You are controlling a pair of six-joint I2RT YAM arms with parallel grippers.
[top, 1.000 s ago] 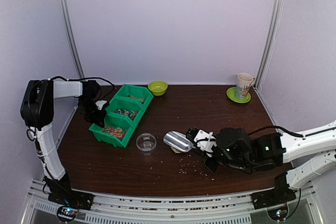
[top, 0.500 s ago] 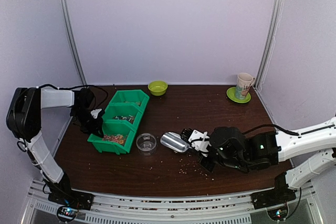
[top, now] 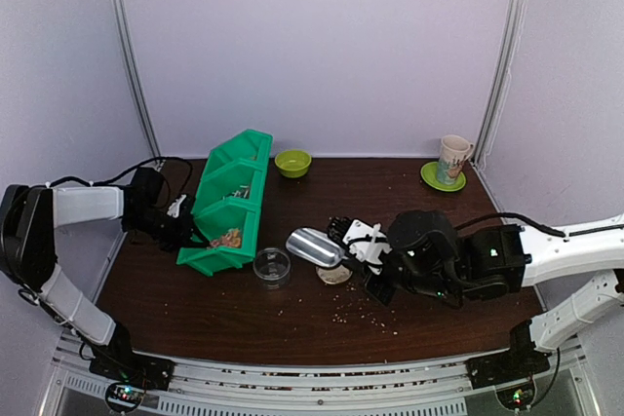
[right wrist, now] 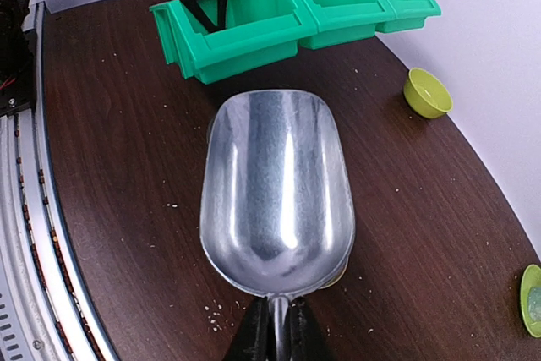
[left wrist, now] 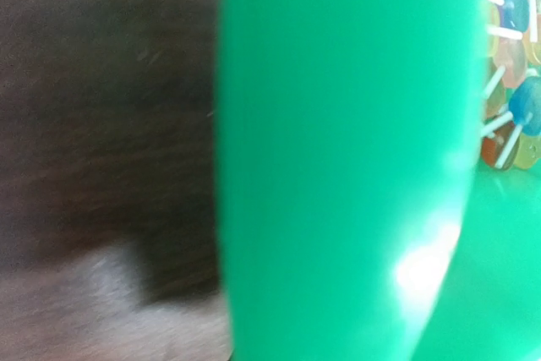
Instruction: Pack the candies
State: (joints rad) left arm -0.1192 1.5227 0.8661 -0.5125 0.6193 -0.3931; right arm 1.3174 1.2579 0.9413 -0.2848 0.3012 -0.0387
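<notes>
Candies (top: 230,238) sit heaped in the near compartment of the green bin (top: 226,204), left part of the table. The bin is tipped up on its right long edge with the open side facing right, so the heap lies low against that wall. More sweets show in the compartment behind it, too small to sort. The bin's long axis runs from the near-left away toward the back wall.

The left gripper (top: 177,226) is on the bin's left side at the near end. Its fingers are pressed together on the bin wall and hold the tilt. The left wrist view is blurred: green plastic up close, a few stick candies at its right edge.

The scoop (top: 312,246) is right of the bin, near it but not touching. It is empty, with its mouth pointing left at the near compartment. The right gripper (right wrist: 275,329) pinches the scoop's handle, jaws closed tight round it.

The clear cup (top: 272,266) stands between the bin's near end and the scoop, just beside both. It looks empty.

The left arm is nearer the candies, but the right arm has the tool. My guess: the next move turns on the scoop going left and under the lip of that compartment to catch what spills. The candies lie straight left of the scoop mouth, slightly higher
</notes>
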